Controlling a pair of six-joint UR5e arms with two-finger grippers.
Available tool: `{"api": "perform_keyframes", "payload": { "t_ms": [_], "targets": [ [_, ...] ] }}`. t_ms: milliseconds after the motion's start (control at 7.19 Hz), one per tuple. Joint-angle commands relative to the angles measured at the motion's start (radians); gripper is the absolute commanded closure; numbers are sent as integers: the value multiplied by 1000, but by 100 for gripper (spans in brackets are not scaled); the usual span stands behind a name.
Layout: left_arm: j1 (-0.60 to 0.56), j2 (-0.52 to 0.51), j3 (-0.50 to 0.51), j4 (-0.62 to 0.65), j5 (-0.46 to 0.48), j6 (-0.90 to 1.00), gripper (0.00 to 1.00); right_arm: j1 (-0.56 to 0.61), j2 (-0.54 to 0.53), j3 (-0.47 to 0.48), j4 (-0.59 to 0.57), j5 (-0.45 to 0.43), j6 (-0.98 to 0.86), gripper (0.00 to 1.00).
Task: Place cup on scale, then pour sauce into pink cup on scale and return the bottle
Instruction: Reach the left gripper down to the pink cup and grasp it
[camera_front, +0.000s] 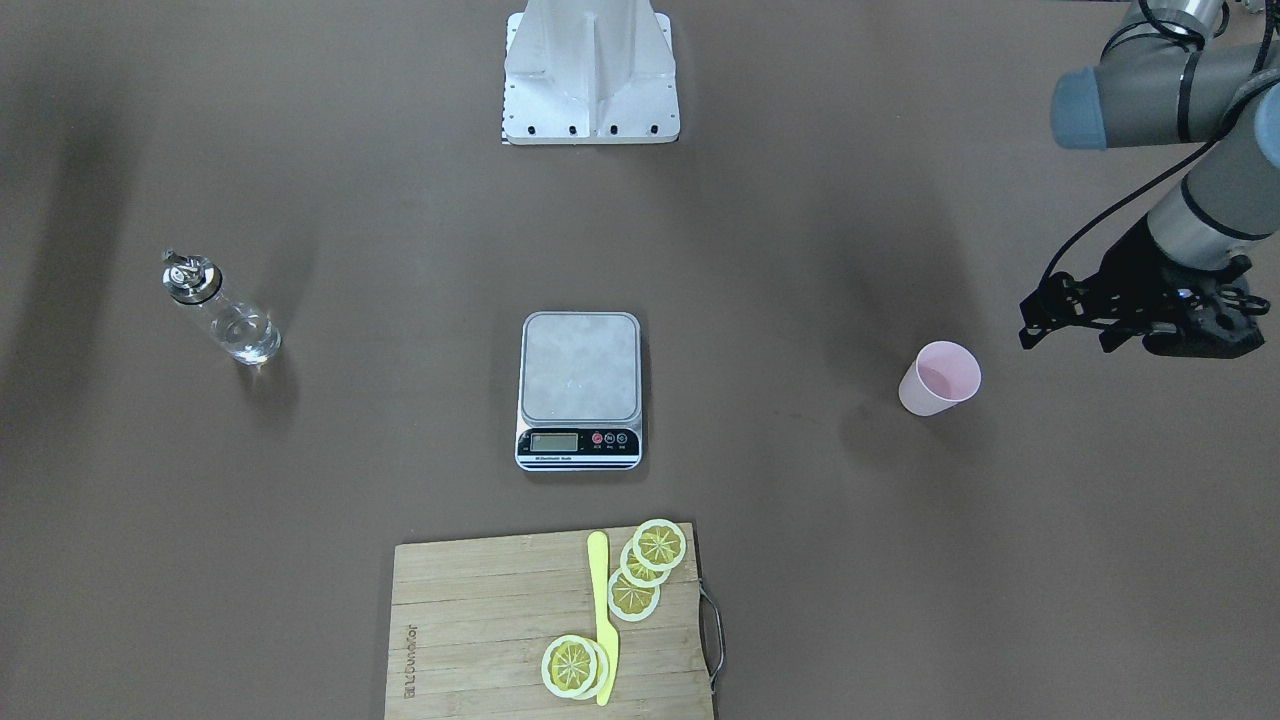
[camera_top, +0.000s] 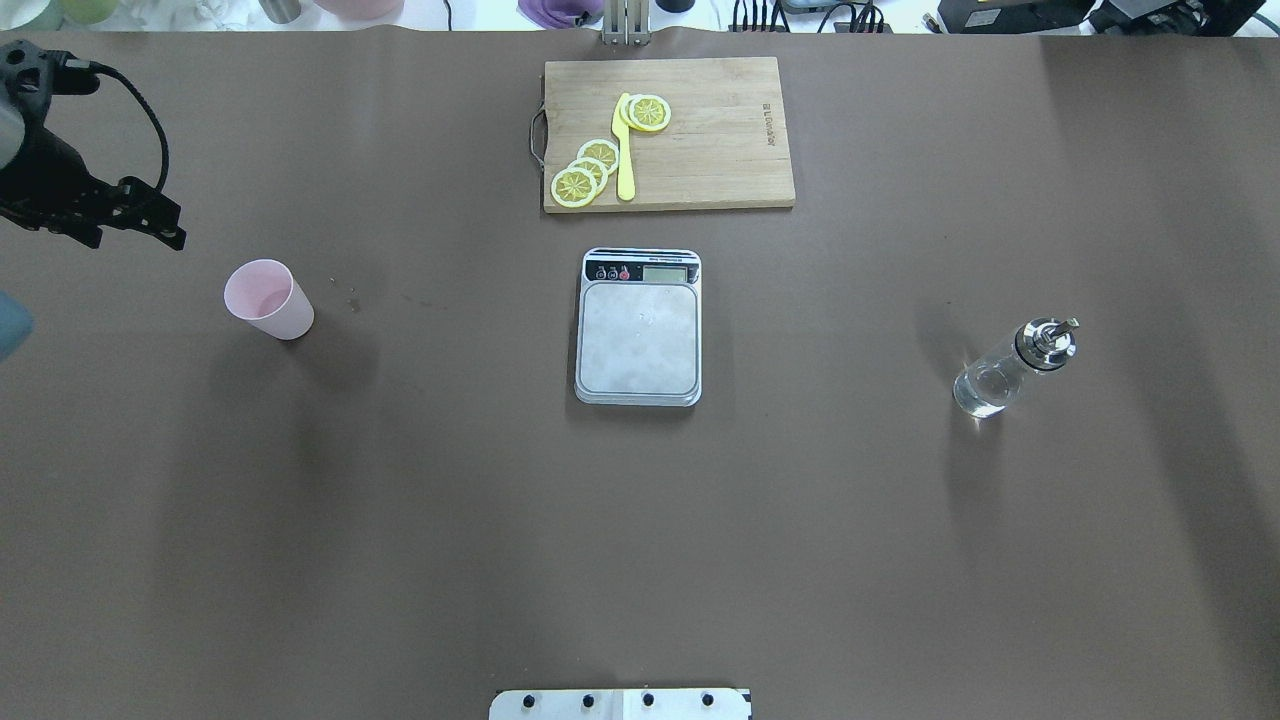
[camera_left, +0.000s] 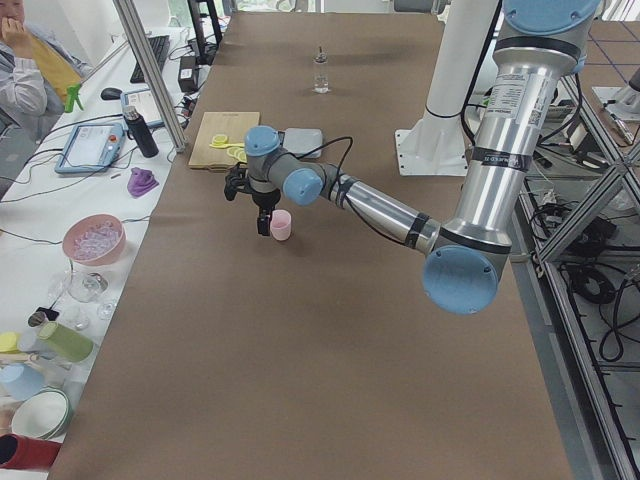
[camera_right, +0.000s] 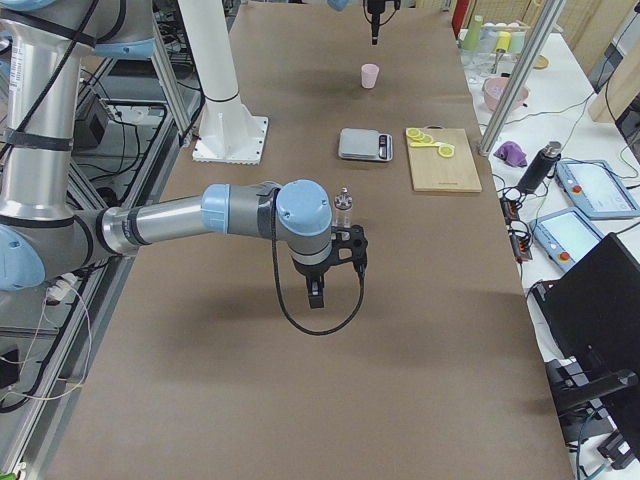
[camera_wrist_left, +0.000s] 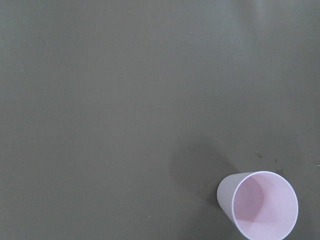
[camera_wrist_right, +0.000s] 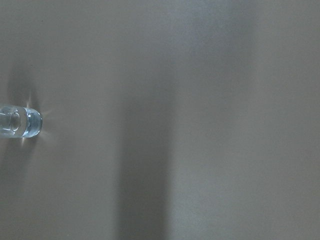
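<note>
The pale pink cup (camera_top: 268, 299) stands upright on the brown table at my left, also seen in the front view (camera_front: 938, 378) and at the lower right of the left wrist view (camera_wrist_left: 260, 205). My left gripper (camera_top: 140, 235) hangs open and empty above the table, just outward of the cup and not touching it. The scale (camera_top: 638, 335) lies at mid-table with a bare platform. The clear bottle (camera_top: 1010, 368) stands at my right. My right gripper (camera_right: 330, 265) hovers well away from the bottle (camera_right: 344, 205). It shows only in the exterior right view, empty, and I cannot tell whether it is open or closed.
A bamboo cutting board (camera_top: 720, 150) with lemon slices (camera_top: 590, 170) and a yellow knife (camera_top: 625, 150) lies beyond the scale. The robot's base plate (camera_front: 590, 100) is at the near table edge. Operators' clutter lines the far edge.
</note>
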Motion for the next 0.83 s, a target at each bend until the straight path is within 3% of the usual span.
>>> {"api": "perform_keyframes", "payload": {
  "t_ms": [0,695],
  "targets": [
    [62,-43,59,16,3,-1,15,-5,1,-4,1,-1,1,0],
    [80,-87,137,5,-7,-2,33,-5,1,-20,1,1,1,0]
  ]
}}
